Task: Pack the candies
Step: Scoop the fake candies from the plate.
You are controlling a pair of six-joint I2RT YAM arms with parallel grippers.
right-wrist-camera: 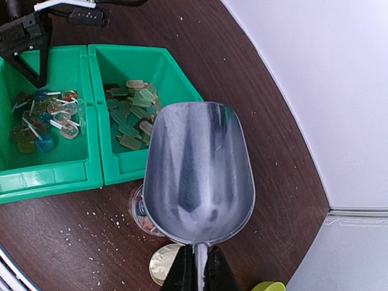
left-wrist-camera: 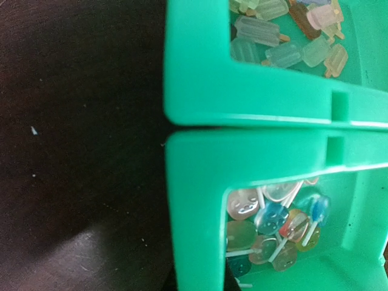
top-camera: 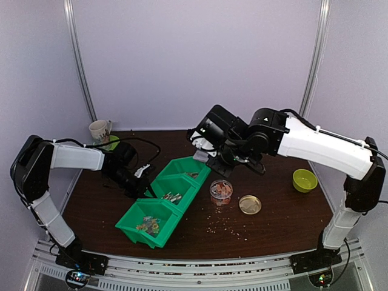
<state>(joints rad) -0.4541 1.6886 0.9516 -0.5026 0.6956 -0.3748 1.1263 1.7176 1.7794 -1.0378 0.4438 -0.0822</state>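
Observation:
The candies lie in a row of green bins [top-camera: 134, 223]. Flat lollipops [left-wrist-camera: 276, 221] fill the middle bin and pale popsicle-shaped ones [left-wrist-camera: 273, 36] the far one; both kinds show in the right wrist view too, lollipops [right-wrist-camera: 45, 118] and popsicle shapes [right-wrist-camera: 130, 112]. More candies sit in a small clear jar [top-camera: 220, 191], partly hidden under the scoop [right-wrist-camera: 197, 163]. My left gripper [left-wrist-camera: 200, 285] is shut on the lollipop bin's green rim [left-wrist-camera: 194, 200]. My right gripper [right-wrist-camera: 195, 270] is shut on the handle of the empty metal scoop, held above the jar [right-wrist-camera: 138, 212].
A round gold lid [top-camera: 250, 205] lies right of the jar, and a yellow-green bowl [top-camera: 304, 180] sits further right. A mug [top-camera: 100, 130] stands at the back left. Pale crumbs [top-camera: 227, 227] are scattered on the dark table in front of the jar.

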